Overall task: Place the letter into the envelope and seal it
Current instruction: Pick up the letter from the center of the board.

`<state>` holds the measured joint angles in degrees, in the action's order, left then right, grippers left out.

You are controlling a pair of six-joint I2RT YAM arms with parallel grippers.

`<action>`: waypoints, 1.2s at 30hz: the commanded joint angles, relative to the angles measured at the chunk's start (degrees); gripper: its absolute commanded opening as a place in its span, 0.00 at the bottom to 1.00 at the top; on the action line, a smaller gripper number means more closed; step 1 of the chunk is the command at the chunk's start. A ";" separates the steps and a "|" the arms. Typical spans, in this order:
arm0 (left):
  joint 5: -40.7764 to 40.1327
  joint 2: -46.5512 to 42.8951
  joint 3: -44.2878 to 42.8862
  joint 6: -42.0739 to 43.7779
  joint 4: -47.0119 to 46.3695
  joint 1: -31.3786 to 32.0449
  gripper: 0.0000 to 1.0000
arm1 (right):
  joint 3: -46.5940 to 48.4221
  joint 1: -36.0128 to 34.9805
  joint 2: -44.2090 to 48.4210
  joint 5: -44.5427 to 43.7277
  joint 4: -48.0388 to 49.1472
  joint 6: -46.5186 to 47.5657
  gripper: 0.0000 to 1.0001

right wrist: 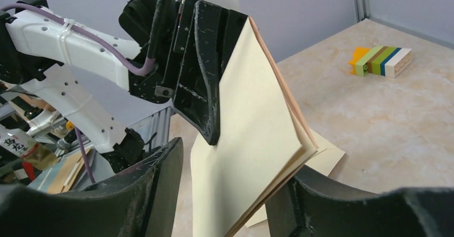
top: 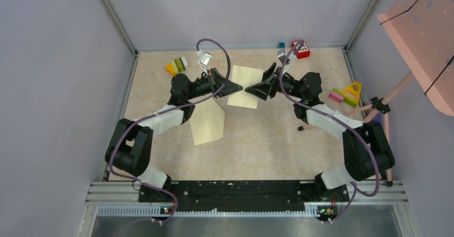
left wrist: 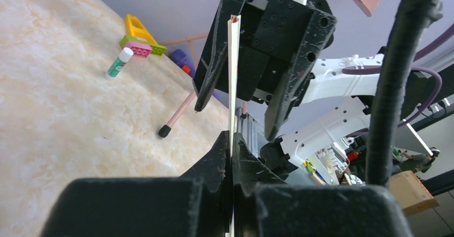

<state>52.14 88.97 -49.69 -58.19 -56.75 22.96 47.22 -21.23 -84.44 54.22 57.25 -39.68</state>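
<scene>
left hand (top: 240,89) pinches the folded letter (top: 246,76) upright above the worktop (top: 278,140); right hand (top: 248,90) stands spread astride it. close squarely on all layers before the left releases. envelope (top: 209,125) lies flat beside the left arm (top: 160,120).

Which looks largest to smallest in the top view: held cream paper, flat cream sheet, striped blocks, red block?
1. Held cream paper, raised nearer the camera, so unsure.
2. Flat cream sheet.
3. Striped blocks and red block: too alike to rank.
</scene>
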 commanded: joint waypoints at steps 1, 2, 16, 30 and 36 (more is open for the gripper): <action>1.77 -2.05 0.38 -1.48 -6.58 0.36 0.00 | -0.86 0.76 1.20 -0.03 2.16 0.86 0.47; 1.94 -2.09 0.36 -1.48 -6.69 0.47 0.01 | -0.90 0.99 1.01 0.30 3.00 -0.17 0.42; 4.05 -2.84 -1.93 -3.23 -7.01 -0.44 0.47 | -0.76 4.09 0.97 6.94 11.15 -7.92 0.00; 9.87 -3.32 -5.17 -0.90 -10.36 -1.26 0.40 | -2.51 5.05 3.89 16.59 5.47 -0.37 0.00; 10.00 -3.96 -5.72 0.86 -7.91 -1.34 0.25 | -2.31 5.05 4.09 16.53 2.56 1.59 0.00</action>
<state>61.17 87.88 -53.15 -59.75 -63.31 21.67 44.60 -16.45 -82.83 69.56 60.20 -40.88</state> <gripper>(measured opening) 0.303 0.003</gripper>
